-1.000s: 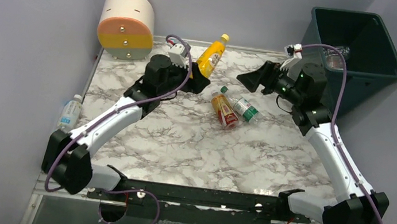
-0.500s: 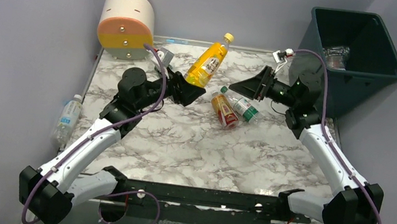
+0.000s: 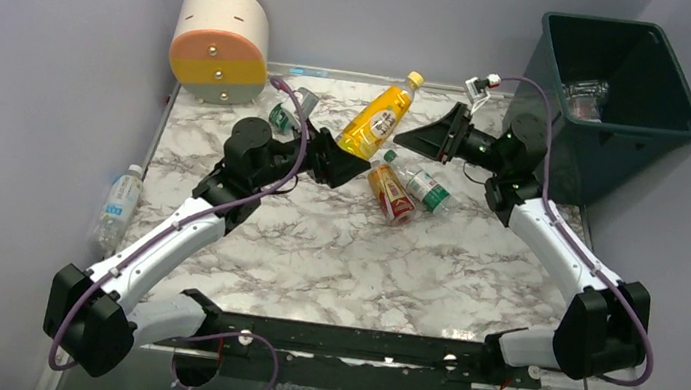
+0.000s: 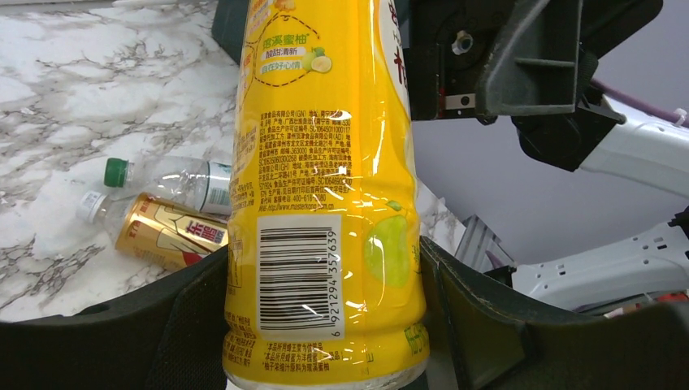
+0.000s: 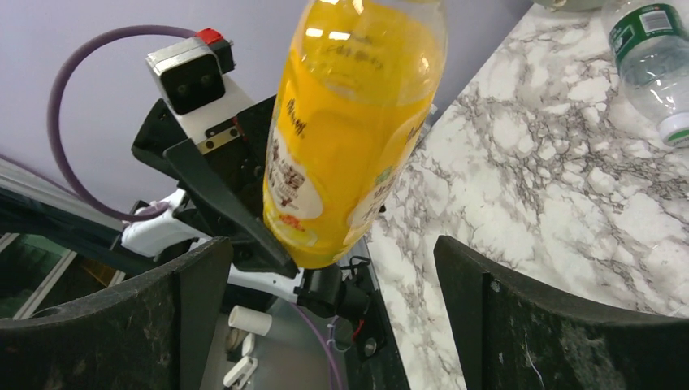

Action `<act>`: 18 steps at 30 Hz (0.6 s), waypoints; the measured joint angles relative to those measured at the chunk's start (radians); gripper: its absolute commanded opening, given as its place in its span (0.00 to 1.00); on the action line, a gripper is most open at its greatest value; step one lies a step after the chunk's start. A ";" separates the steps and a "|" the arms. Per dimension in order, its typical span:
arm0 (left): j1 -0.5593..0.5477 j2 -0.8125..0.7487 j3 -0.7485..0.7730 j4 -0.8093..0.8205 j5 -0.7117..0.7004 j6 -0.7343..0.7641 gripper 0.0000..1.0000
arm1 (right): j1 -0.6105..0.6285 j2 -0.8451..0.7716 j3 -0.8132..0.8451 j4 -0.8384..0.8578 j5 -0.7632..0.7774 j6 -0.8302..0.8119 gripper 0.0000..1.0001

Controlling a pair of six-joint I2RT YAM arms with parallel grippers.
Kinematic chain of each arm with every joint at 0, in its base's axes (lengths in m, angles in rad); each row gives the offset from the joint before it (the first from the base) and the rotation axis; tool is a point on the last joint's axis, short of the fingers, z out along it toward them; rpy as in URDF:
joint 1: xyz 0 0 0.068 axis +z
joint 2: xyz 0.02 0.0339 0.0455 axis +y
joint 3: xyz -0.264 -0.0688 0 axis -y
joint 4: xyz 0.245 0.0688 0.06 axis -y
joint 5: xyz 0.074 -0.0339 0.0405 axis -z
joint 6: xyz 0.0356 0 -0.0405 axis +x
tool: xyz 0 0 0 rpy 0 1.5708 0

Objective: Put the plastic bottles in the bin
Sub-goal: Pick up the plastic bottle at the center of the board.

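My left gripper (image 3: pixel 341 159) is shut on the base of a yellow-labelled bottle (image 3: pixel 379 119) of orange-yellow liquid and holds it tilted above the table; the left wrist view shows the bottle (image 4: pixel 325 203) squeezed between both pads. My right gripper (image 3: pixel 420 136) is open and empty, facing the bottle's upper part from the right without touching it; its wrist view shows the bottle (image 5: pixel 349 138) beyond its spread fingers. A red-labelled amber bottle (image 3: pixel 390 191) and a green-capped clear bottle (image 3: pixel 420 185) lie under them. The teal bin (image 3: pixel 632 132) stands at the far right with a clear bottle (image 3: pixel 585 93) inside.
A round cream, orange and yellow drum (image 3: pixel 220 45) stands at the back left. A clear bottle (image 3: pixel 121 198) lies beyond the table's left edge. Another green-labelled clear bottle (image 3: pixel 287 112) lies behind my left arm. The black frame bar (image 3: pixel 332 340) runs along the near edge.
My left arm has carried the yellow bottle to the right and raised it. My right gripper has swung left, away from the bin, up to the bottle, still open.
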 measured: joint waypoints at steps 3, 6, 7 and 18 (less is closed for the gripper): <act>-0.014 0.023 0.000 0.011 0.003 -0.001 0.69 | 0.000 0.042 0.002 0.038 0.000 0.023 0.98; -0.032 0.047 0.000 0.015 0.005 -0.001 0.69 | 0.000 0.071 0.003 0.079 0.000 0.049 0.98; -0.037 0.052 0.000 0.015 0.005 -0.001 0.69 | 0.000 0.081 0.007 0.089 0.000 0.057 0.98; -0.071 0.070 0.000 0.041 0.009 -0.001 0.69 | 0.007 0.131 0.055 0.161 0.000 0.088 0.81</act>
